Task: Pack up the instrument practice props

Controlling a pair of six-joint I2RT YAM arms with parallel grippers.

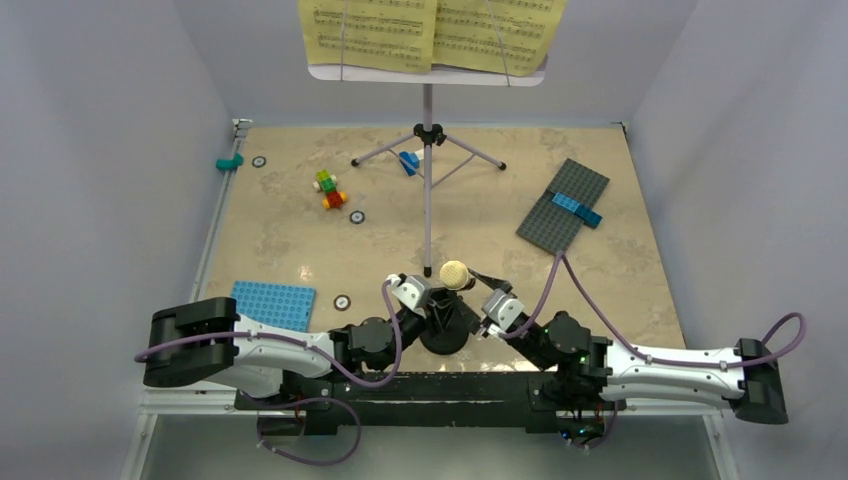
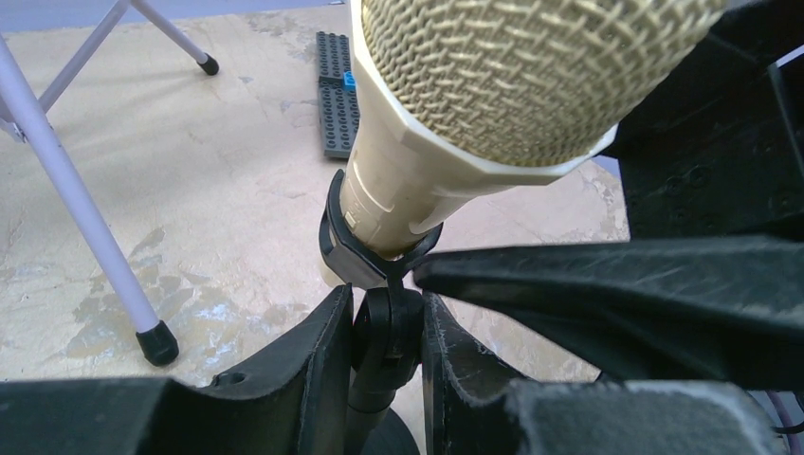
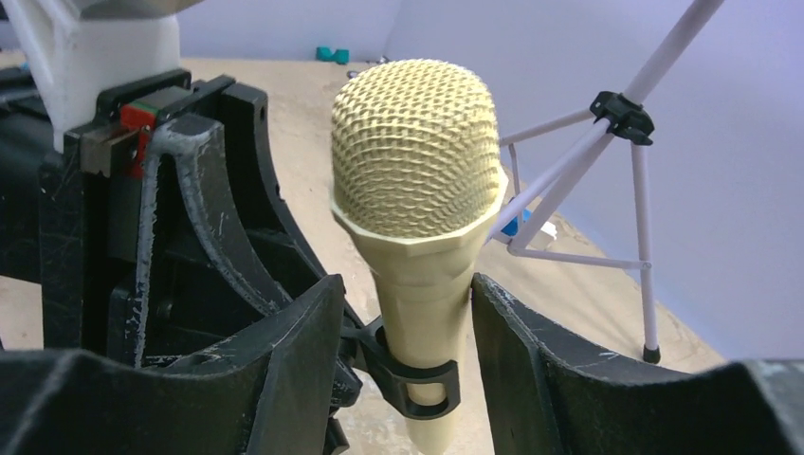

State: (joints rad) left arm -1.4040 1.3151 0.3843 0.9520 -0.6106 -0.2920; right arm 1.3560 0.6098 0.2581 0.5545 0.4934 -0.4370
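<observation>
The cream microphone [image 1: 455, 273] sits in the clip of the small black mic stand [image 1: 443, 337] at the near edge. My left gripper [image 2: 387, 301] is shut on the stand's swivel joint [image 2: 387, 332] just below the clip. In the right wrist view my right gripper [image 3: 406, 282] is open around the microphone's handle [image 3: 417, 313]: the right finger touches it and a gap remains on the left side. The tall tripod music stand [image 1: 427, 190] stands at the back, with yellow sheet-music pages [image 1: 430, 30] on its pale desk [image 1: 427, 73].
A blue baseplate [image 1: 273, 303] lies near my left arm. At the right lies a grey baseplate [image 1: 562, 205] with a blue brick on it. Colourful bricks [image 1: 329, 190] and a blue brick [image 1: 409, 162] lie by the tripod's legs, and a teal piece [image 1: 230, 161] sits at the far left.
</observation>
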